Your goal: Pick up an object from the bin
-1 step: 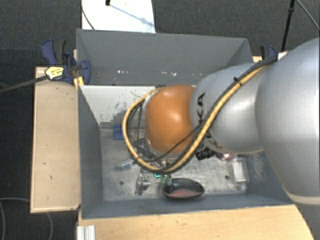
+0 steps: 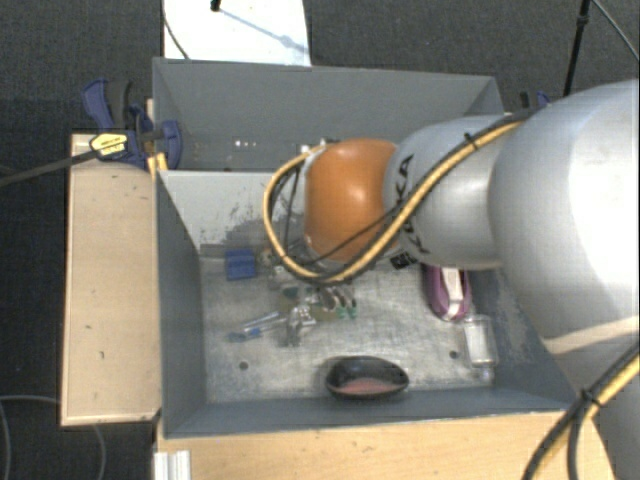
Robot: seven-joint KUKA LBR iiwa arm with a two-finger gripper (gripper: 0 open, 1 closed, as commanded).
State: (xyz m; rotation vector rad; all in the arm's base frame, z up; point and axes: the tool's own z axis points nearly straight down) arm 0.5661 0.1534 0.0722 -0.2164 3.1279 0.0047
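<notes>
Your gripper [image 2: 318, 308] sits low in the grey metal bin [image 2: 185, 298] near a small blue block [image 2: 240, 265] (clamped or loose, can't tell).

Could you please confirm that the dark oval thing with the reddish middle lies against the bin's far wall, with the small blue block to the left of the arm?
Not quite. The camera view shows the dark oval thing by the near wall of the bin, at the bottom of the view, not the far wall. The small blue block is indeed to the left of the arm.
</notes>
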